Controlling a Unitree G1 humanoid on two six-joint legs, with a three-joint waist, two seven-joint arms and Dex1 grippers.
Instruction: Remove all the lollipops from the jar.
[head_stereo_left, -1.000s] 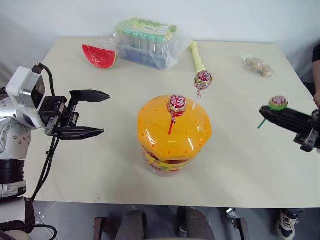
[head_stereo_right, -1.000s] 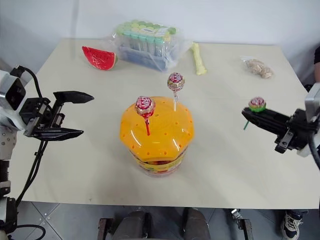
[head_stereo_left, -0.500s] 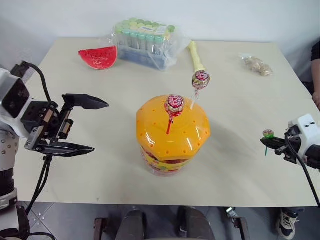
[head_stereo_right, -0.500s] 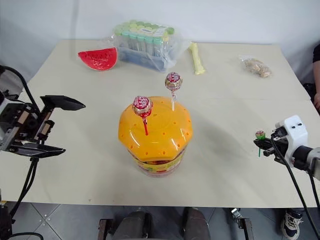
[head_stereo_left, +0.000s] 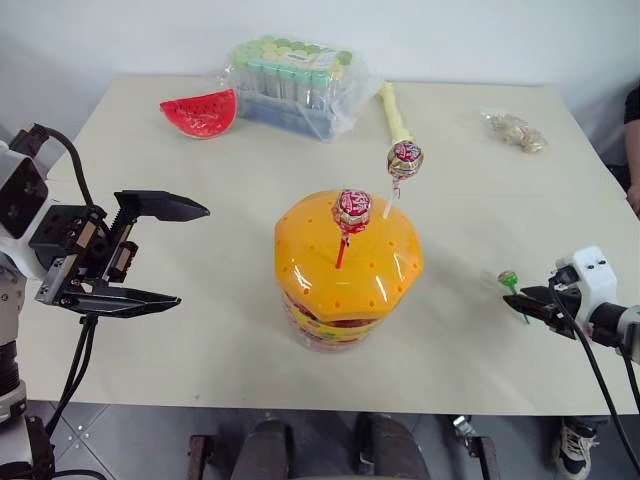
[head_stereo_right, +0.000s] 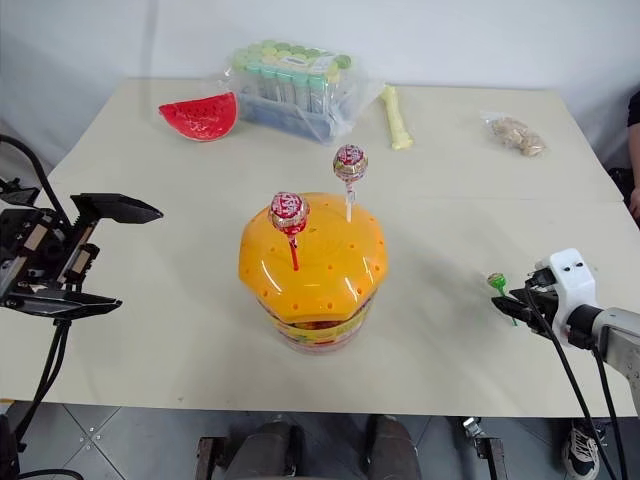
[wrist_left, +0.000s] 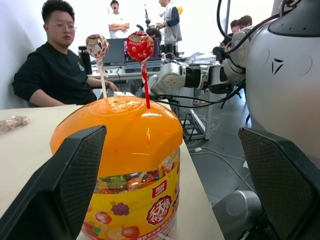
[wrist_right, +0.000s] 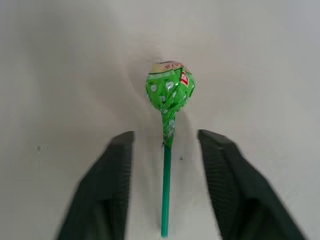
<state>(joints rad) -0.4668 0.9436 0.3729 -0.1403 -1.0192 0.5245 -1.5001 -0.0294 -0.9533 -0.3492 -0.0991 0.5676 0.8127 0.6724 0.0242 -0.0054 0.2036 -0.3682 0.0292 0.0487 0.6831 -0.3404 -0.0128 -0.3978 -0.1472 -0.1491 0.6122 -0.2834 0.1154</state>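
Centrally, in the left eye view, I see the jar (head_stereo_left: 347, 268) standing on the table (head_stereo_left: 180, 330), orange domed lid on, clear body full of sweets. Two lollipops stand upright in holes of the lid: one on a red stick (head_stereo_left: 351, 209) near the middle of the dome, one on a white stick (head_stereo_left: 405, 158) at its far edge, upper right of the first. A third lollipop (wrist_right: 169, 90), green wrapper and green stick, lies at the right of the frame, near the table's front edge and well apart from the jar. Right gripper (wrist_right: 166, 192): jaws apart, one on each side of the green stick; in the wrist view neither pad touches it. Left gripper (head_stereo_left: 165, 254): jaws wide apart, nothing between them, at the left of the frame, pointing toward the jar but well short of it.

Along the top of the frame: watermelon slice (head_stereo_left: 200, 113) upper left, box of green-capped tubes (head_stereo_left: 290, 85) beside it, yellow stick toy (head_stereo_left: 394, 112) right of the box, small bag (head_stereo_left: 514, 130) upper right. A seated person (wrist_left: 52, 70) shows behind the jar in the left wrist view.
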